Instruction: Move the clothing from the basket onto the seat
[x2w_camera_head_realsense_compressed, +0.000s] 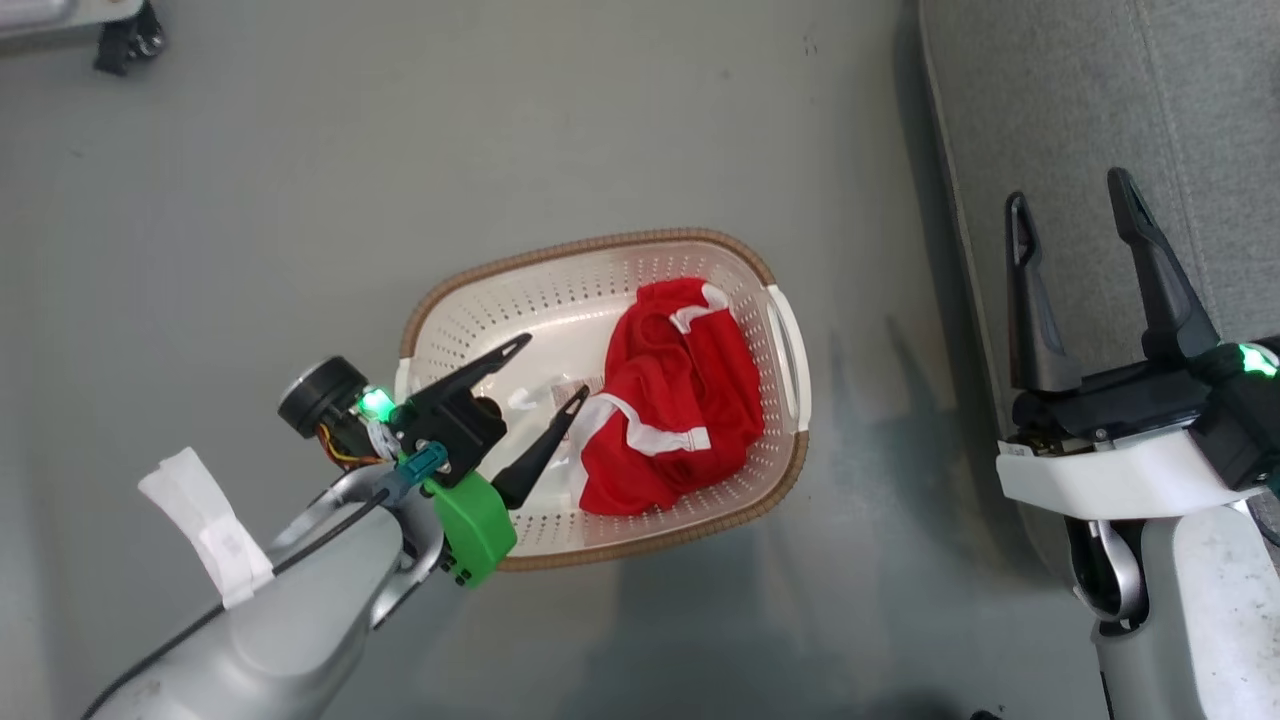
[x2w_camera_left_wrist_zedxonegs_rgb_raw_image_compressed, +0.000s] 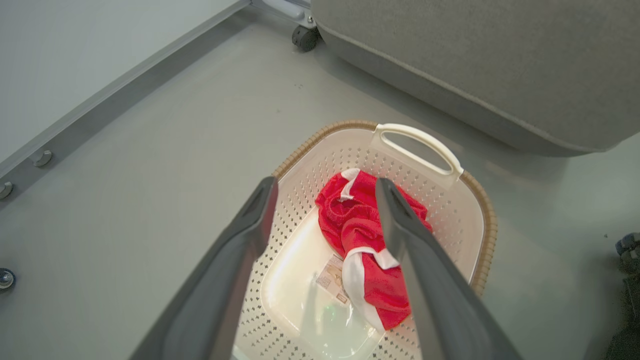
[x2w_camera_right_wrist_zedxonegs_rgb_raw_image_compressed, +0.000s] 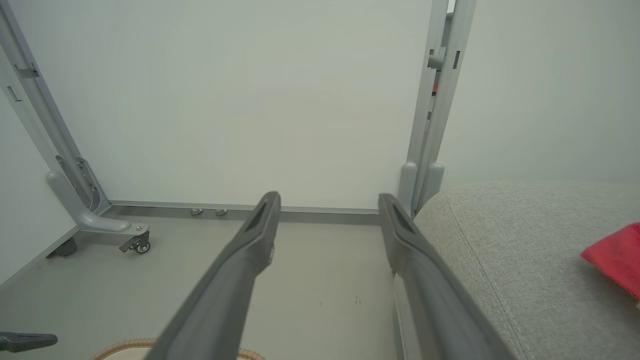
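A cream basket (x2w_camera_head_realsense_compressed: 430, 330) with a brown rim stands on the floor, and red clothing (x2w_camera_head_realsense_compressed: 680, 400) with white trim lies bunched in its right half. My left gripper (x2w_camera_head_realsense_compressed: 555, 368) is open above the basket's left side, empty, its fingertips just short of the fabric. From the left wrist, the clothing (x2w_camera_left_wrist_zedxonegs_rgb_raw_image_compressed: 357, 235) lies beyond the open left gripper (x2w_camera_left_wrist_zedxonegs_rgb_raw_image_compressed: 325, 187), inside the basket (x2w_camera_left_wrist_zedxonegs_rgb_raw_image_compressed: 470, 200). My right gripper (x2w_camera_head_realsense_compressed: 1070, 200) is open and empty over the grey seat (x2w_camera_head_realsense_compressed: 1080, 90). Another red garment (x2w_camera_right_wrist_zedxonegs_rgb_raw_image_compressed: 617, 257) rests on the seat (x2w_camera_right_wrist_zedxonegs_rgb_raw_image_compressed: 500, 260) beside the right gripper (x2w_camera_right_wrist_zedxonegs_rgb_raw_image_compressed: 327, 200).
White panels on metal frames with castor feet (x2w_camera_right_wrist_zedxonegs_rgb_raw_image_compressed: 137, 245) wall the area. A label (x2w_camera_left_wrist_zedxonegs_rgb_raw_image_compressed: 332, 280) lies on the basket's bare bottom. A castor (x2w_camera_head_realsense_compressed: 125, 40) stands at the far left. Grey floor surrounds the basket.
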